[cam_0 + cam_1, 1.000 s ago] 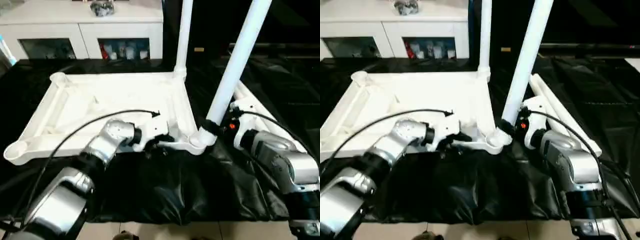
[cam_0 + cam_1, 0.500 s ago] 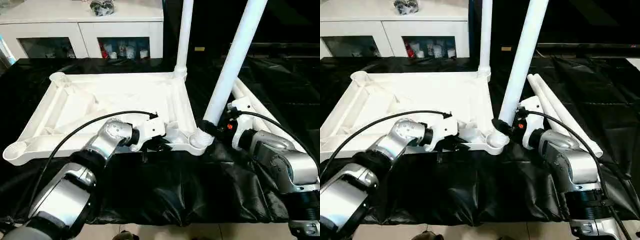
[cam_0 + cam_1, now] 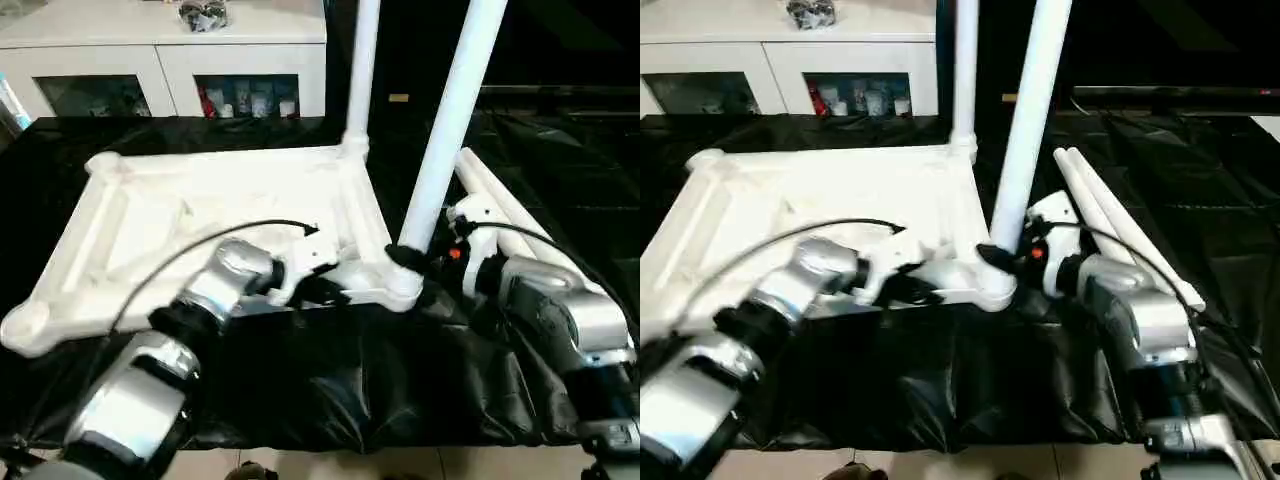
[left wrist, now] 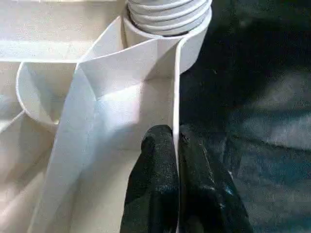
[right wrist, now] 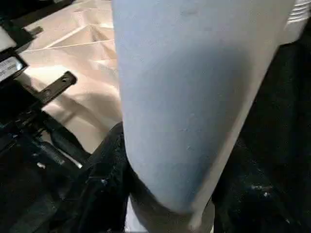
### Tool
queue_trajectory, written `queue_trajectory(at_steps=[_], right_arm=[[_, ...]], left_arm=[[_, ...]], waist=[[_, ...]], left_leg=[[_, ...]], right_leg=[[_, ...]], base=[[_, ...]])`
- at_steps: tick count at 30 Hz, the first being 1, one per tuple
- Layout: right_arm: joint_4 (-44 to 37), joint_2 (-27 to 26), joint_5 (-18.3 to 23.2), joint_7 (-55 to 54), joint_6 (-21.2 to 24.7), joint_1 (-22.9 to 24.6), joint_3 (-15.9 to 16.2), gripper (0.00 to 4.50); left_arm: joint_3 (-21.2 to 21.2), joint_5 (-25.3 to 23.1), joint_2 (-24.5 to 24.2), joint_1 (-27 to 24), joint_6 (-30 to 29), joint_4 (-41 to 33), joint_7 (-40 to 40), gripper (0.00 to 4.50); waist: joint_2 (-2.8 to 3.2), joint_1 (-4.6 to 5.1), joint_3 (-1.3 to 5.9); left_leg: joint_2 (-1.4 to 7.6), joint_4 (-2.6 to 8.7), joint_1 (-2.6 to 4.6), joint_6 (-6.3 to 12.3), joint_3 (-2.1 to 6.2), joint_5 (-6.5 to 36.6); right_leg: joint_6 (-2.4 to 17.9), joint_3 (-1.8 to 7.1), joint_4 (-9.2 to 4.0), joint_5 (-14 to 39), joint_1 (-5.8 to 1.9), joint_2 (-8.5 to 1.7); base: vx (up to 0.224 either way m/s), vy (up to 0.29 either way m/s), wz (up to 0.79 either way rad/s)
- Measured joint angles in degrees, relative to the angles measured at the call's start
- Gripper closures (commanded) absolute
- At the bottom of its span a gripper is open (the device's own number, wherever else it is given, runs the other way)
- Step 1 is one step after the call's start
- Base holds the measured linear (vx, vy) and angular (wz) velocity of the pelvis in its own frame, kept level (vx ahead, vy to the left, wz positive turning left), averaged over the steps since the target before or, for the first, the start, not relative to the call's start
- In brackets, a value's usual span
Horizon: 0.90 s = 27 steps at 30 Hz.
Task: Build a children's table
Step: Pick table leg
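The white children's table top (image 3: 200, 200) lies underside up on black cloth. One leg (image 3: 360, 70) stands in the far right corner socket. A second leg (image 3: 450, 120) stands in the near right socket (image 3: 402, 290). My left gripper (image 3: 325, 290) is shut on the top's thin near rim (image 4: 176, 97), just beside that socket; its fingers (image 4: 155, 184) pinch the wall from both sides. My right gripper (image 3: 418, 270) is closed around the base of the near leg (image 5: 184, 97), with one black finger (image 5: 102, 189) pressed against it.
Two spare white legs (image 3: 1110, 215) lie on the black cloth to the right of the top, behind my right forearm (image 3: 560, 320). A white cabinet (image 3: 160, 50) with glass doors stands behind the table. The cloth's front edge (image 3: 330, 445) is close to me.
My left gripper's fingers have closed onto the table top's near rim. The right gripper keeps its hold on the near leg. The table top has shifted a little.
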State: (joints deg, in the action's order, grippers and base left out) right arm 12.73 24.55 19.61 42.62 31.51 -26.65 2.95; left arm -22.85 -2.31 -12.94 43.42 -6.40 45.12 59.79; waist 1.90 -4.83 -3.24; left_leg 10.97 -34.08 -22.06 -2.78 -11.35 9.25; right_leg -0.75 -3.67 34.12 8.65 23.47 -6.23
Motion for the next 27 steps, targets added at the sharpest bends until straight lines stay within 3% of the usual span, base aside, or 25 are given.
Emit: queue_trajectory(at_steps=[9,18,27], right_arm=[[3.00,-0.57,-1.99,0.39,-4.88,-0.42,0.78,2.62],[8.45,-2.21,-2.21,1.48,-8.25,-2.13,-0.20,2.62],[10.41,-2.74,-2.04,2.47,-9.80,-2.22,-0.29,2.62]], left_arm=[[0.55,-1.36,1.03,-2.55,-1.60,-4.24,-3.59,4.50],[2.26,-0.92,1.31,-5.00,-2.38,-7.15,-4.34,4.50],[2.21,-1.60,0.73,-6.40,-2.34,-9.30,-4.50,4.50]], waist=[[-0.07,0.10,0.06],[-0.13,0.81,0.13],[-0.66,1.24,0.46]], left_leg=[[-0.03,0.00,0.02,0.00,0.01,0.00],[-0.03,0.00,0.03,0.00,0.02,0.00],[-0.02,0.02,0.01,0.00,0.04,0.01]], right_leg=[[-0.28,0.01,-0.04,0.17,-0.04,-0.02],[-0.29,0.00,-0.04,0.18,-0.04,-0.01],[-0.32,-0.02,-0.06,0.19,-0.04,-0.01]], base=[[0.000,0.000,0.00],[0.000,0.000,0.00],[0.000,0.000,0.00]])
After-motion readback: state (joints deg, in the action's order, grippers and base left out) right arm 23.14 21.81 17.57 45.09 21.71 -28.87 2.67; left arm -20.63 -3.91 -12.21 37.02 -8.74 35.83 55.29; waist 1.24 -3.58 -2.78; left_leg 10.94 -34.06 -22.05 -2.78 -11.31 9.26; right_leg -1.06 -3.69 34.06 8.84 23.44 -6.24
